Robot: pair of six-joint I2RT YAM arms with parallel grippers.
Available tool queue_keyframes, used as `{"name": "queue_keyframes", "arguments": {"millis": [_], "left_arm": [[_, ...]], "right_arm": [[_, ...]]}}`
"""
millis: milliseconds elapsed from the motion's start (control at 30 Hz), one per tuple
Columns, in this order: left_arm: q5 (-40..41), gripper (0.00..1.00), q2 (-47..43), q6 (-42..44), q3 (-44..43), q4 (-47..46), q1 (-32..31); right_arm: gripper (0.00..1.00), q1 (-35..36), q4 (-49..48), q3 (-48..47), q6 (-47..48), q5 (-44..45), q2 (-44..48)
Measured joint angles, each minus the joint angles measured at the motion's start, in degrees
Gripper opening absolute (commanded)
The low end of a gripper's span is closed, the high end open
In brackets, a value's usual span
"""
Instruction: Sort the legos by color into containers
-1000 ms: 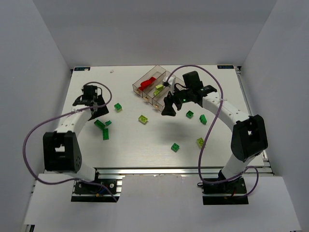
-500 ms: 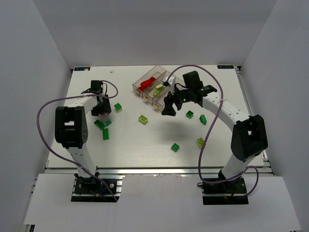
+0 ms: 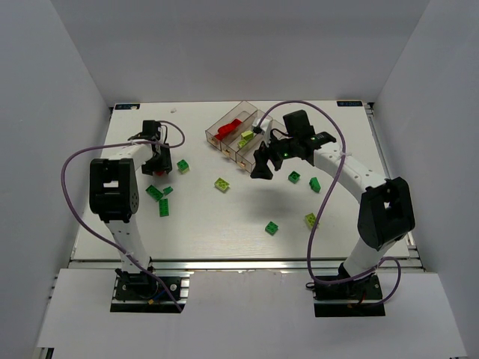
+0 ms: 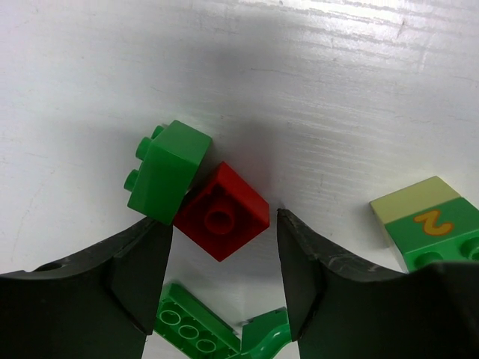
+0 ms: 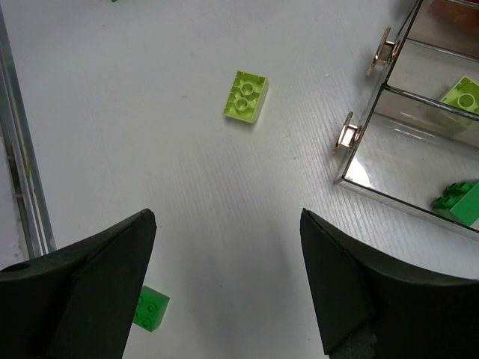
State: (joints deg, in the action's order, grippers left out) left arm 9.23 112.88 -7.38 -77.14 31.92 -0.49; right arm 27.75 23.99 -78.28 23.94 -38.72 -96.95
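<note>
Low over the table's left part, my left gripper stands open with its jaws on either side of a small red lego. A narrow gap shows at each finger. A dark green lego leans against the red one by the left finger. My right gripper hangs wide open and empty just in front of the clear containers. They hold a red lego, a pale yellow-green one and a green one.
Loose legos lie around: a green plate, a green-and-cream brick marked 2, a yellow-green brick, green ones and a yellow-green one. White walls enclose the table.
The left arm has swung its elbow up and carried its gripper right, down over the red lego, with the jaws narrowing around it. The right arm has stayed still.
</note>
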Motion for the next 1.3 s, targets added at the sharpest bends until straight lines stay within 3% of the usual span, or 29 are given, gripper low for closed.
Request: {"name": "queue_keyframes", "arguments": {"millis": [433, 700, 1300], "left_arm": [[0.63, 0.72, 3.10, -1.62, -4.13, -0.68, 0.02], [-1.25, 0.64, 4.07, -1.64, -5.44, -0.68, 1.40], [-5.38, 0.61, -1.53, 0.52, 3.54, -4.81, 2.16]], "right_arm": [[0.83, 0.00, 0.00, -0.07, 0.02, 0.00, -0.70], [0.83, 0.00, -0.02, -0.07, 0.02, 0.02, -0.70], [0.83, -0.04, -0.04, -0.07, -0.26, -0.04, -0.70]]}}
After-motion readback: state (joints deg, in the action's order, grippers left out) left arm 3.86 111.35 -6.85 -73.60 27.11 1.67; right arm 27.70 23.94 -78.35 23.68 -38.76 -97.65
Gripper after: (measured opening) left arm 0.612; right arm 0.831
